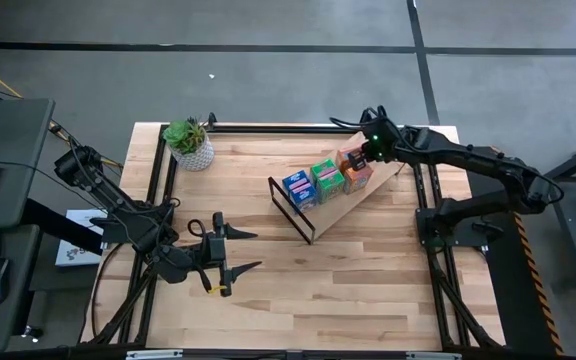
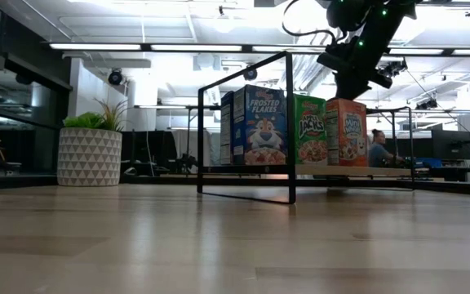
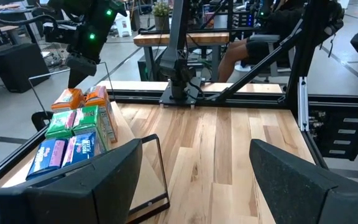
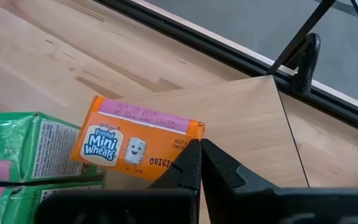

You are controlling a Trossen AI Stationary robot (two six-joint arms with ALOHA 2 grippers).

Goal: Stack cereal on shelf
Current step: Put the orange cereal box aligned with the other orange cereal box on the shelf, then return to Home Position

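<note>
Beneath right end effector (image 4: 199,163): orange cereal box (image 4: 135,147).

— Anything cut off, right wrist view? Green cereal box (image 4: 23,155), clipped at the left edge.
— Low view? Right arm (image 2: 364,41) cropped at top; small seated person (image 2: 376,149), far right background, too tiny to detail.
</note>
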